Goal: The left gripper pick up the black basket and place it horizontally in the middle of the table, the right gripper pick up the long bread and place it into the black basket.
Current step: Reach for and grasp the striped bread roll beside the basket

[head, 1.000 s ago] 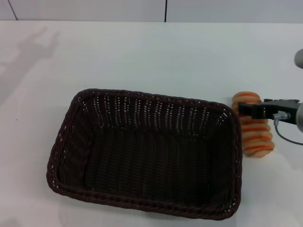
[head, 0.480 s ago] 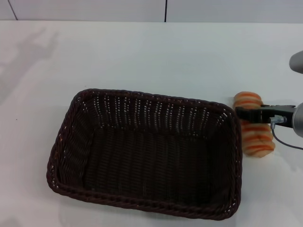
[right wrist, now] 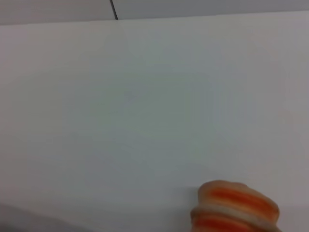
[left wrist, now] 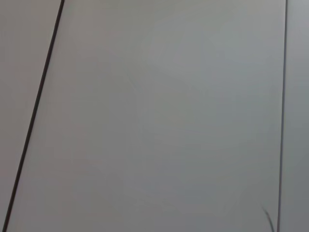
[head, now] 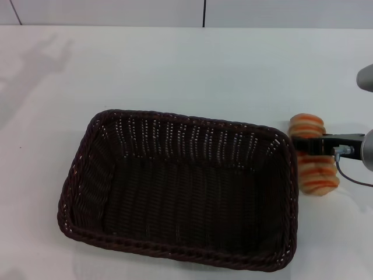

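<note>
With the black basket (head: 178, 189) already lying lengthwise mid-frame, the right pincer (head: 315, 144) straddles the long bread (head: 315, 154) at the right edge; grip unclear, lift and drop remain.

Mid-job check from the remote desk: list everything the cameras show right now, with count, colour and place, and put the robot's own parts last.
black basket: one, very dark brown-black wicker, in the middle of the table toward its near edge, long side across the head view, nothing inside.
long bread: one, pale tan with orange-brown stripes, on the table just outside the basket's right end; its far end also shows in the right wrist view.
table: one, plain white, under everything.
wall panels: pale grey with dark seams, behind the table.
right gripper: one, black fingers on a silver-grey body, across the middle of the bread from the right.
left gripper: out of sight in all views.
</note>
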{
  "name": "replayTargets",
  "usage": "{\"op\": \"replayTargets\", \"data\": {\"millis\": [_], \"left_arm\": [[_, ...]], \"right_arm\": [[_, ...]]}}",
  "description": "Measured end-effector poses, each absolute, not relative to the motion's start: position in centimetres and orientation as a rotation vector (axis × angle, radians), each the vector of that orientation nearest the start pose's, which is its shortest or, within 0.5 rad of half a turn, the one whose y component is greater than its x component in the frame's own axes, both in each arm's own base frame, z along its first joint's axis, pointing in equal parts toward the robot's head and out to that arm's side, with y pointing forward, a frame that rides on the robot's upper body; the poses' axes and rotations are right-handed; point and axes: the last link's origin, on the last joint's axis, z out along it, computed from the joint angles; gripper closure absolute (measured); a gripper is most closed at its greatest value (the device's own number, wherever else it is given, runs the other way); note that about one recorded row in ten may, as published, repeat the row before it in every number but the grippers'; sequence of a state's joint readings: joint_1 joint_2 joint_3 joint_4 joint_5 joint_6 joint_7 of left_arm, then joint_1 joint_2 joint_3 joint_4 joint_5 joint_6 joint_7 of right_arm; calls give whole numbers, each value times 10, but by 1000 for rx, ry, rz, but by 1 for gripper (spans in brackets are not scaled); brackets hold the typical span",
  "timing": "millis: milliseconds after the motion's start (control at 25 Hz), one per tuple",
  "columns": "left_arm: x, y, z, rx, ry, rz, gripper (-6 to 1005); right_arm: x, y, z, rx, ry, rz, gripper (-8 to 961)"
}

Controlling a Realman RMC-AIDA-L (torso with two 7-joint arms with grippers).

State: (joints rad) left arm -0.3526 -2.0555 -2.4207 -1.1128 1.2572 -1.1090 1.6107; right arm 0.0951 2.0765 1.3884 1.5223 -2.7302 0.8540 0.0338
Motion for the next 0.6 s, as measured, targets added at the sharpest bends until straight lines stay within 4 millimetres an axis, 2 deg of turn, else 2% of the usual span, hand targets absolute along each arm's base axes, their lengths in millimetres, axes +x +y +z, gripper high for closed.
{"op": "replayTargets", "data": {"millis": [480, 600], "left_arm": [[-245, 367, 190, -1748, -467, -1115, 570], [-245, 367, 190, -1746, -466, -1118, 570]], "right_arm": [[247, 312, -23, -1976, 1290, 11, 393], [247, 313, -15, -1954, 1285, 30, 407]]}}
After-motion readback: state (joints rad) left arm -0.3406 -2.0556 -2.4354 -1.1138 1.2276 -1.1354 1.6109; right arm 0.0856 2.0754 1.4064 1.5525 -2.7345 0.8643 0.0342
